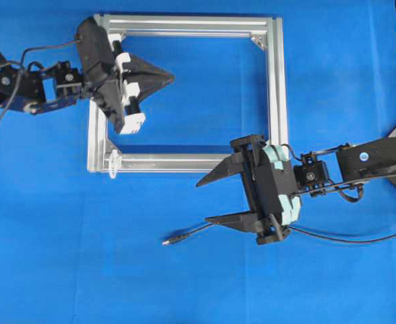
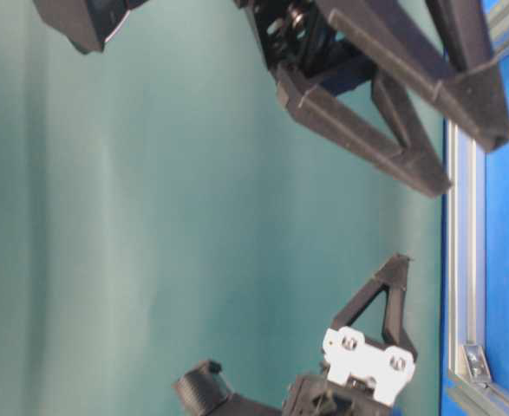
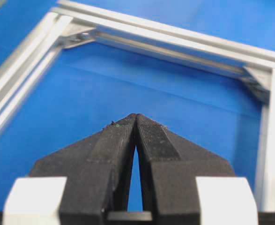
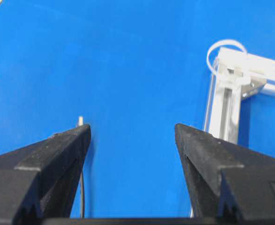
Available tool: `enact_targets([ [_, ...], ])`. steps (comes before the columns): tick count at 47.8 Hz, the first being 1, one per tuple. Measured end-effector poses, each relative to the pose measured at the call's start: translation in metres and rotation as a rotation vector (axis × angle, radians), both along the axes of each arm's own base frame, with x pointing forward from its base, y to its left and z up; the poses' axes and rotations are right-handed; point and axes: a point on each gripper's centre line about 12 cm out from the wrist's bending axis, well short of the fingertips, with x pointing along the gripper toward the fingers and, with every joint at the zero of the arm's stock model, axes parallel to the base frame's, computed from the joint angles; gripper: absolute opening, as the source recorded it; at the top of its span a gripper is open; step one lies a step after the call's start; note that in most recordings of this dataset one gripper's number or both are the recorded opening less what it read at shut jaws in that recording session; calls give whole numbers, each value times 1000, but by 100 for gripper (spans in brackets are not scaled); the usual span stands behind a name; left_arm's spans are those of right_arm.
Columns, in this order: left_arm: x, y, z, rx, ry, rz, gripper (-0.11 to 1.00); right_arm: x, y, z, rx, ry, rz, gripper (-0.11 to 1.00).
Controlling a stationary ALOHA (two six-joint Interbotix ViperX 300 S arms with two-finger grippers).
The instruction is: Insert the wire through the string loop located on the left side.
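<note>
The wire (image 1: 187,233) lies loose on the blue table, its plug tip (image 1: 165,241) pointing left. In the right wrist view the wire (image 4: 81,187) runs just beside the left finger. My right gripper (image 1: 203,201) hovers open above it, holding nothing, and shows the same in its wrist view (image 4: 132,133). The string loop (image 1: 113,162) hangs at the near-left corner of the silver frame (image 1: 275,94), and appears as a whitish ring (image 4: 221,42) ahead and to the right of the open jaws. My left gripper (image 1: 173,77) is shut and empty over the frame's far-left part (image 3: 136,117).
The frame (image 3: 174,40) surrounds the space ahead of the left gripper. Its near rail (image 1: 171,162) lies just beyond the right gripper's upper fingertip. The wire trails off to the right edge (image 1: 359,239). Both grippers (image 2: 471,165) (image 2: 399,258) hang above the frame rail (image 2: 462,260).
</note>
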Motion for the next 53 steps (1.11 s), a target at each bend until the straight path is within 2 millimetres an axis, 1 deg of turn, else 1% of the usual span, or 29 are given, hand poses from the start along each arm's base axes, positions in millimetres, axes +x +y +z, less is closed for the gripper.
enact_targets([
  [7, -11, -22, 10, 5, -19, -59, 0, -7, -5, -1, -2, 6, -10, 65],
  [13, -29, -36, 20, 8, -44, -93, 0, -12, -12, 1, 0, 0, -26, 65],
  [22, -57, -43, 28, 9, -70, -106, 0, -16, -23, 10, 0, 0, -56, 65],
  [26, -64, -45, 29, 9, -75, -114, 0, -19, -30, 13, -3, 21, -75, 65],
  [29, -67, -49, 31, 11, -82, -126, 0, -21, -34, 12, -5, 51, -86, 65],
  [36, -70, -56, 35, 11, -96, -149, 0, -22, -34, 10, -16, 109, -86, 65],
  [43, -74, -57, 34, 9, -76, -154, 0, -20, -37, 11, -25, 183, -97, 65],
  [48, -75, -57, 32, 7, -63, -155, 0, -20, -48, 11, -20, 208, -132, 65],
  [53, -75, -57, 30, 4, -48, -156, 0, -21, -67, 10, 0, 229, -196, 65],
])
